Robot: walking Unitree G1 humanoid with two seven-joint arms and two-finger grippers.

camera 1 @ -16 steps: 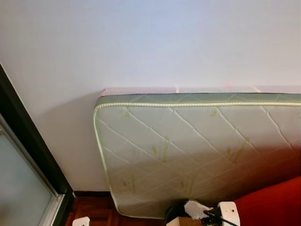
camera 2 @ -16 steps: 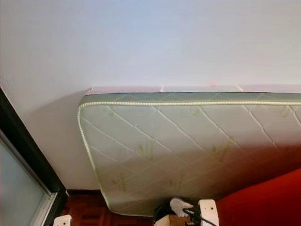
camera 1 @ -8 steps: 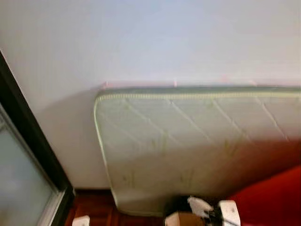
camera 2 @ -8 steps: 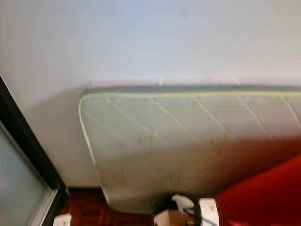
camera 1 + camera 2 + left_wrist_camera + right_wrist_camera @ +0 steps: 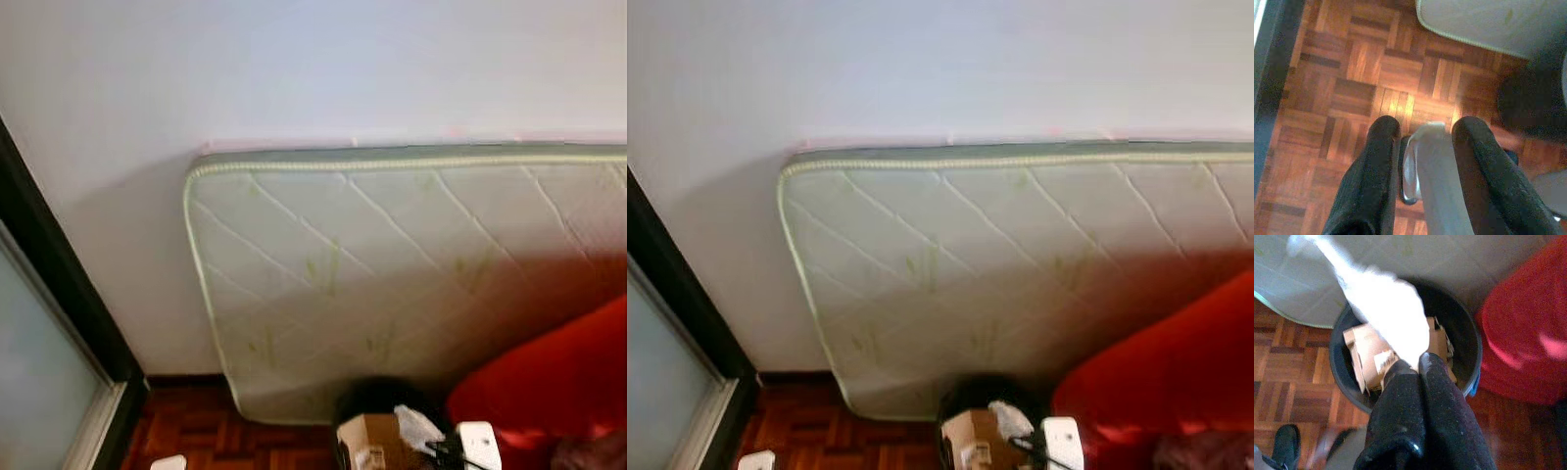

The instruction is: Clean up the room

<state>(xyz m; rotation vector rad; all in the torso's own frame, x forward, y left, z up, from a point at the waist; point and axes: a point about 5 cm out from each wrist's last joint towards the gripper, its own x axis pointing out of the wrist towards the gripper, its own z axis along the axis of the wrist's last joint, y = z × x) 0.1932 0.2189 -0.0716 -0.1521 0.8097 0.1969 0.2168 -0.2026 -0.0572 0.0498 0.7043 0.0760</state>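
A crumpled white sheet of paper point(image 5: 1386, 308), soft-edged and overexposed in the right wrist view, is pinched between the closed jaws of the right gripper point(image 5: 1419, 363). It is held directly above a round black plastic waste bin point(image 5: 1469, 340), in which creased brown cardboard pieces point(image 5: 1369, 357) with a small printed label are already lying. In the head views the same bin point(image 5: 377, 397) is seen low in the picture, with the cardboard point(image 5: 370, 441) and the white paper point(image 5: 419, 427) over its mouth.

The right arm is reached forward and down over the bin, with its two long black fingers pressed together on the paper. The left gripper point(image 5: 1422, 129) is pointed down at the floor with its jaws spread apart; a pale grey blurred shape, too unclear to identify, is seen between the fingers point(image 5: 1376, 161).

A quilted pale green mattress point(image 5: 392, 274) with diamond stitching and a corded white piping edge is leaned against a plain white wall point(image 5: 313, 69), just behind the bin. A rounded red fabric cushion or seat point(image 5: 549, 372) is placed just beside the bin. The floor point(image 5: 1352, 73) is reddish-brown wooden parquet laid in square blocks. A dark door frame point(image 5: 59, 284) with a frosted glass panel point(image 5: 34, 372) is seen on the left.
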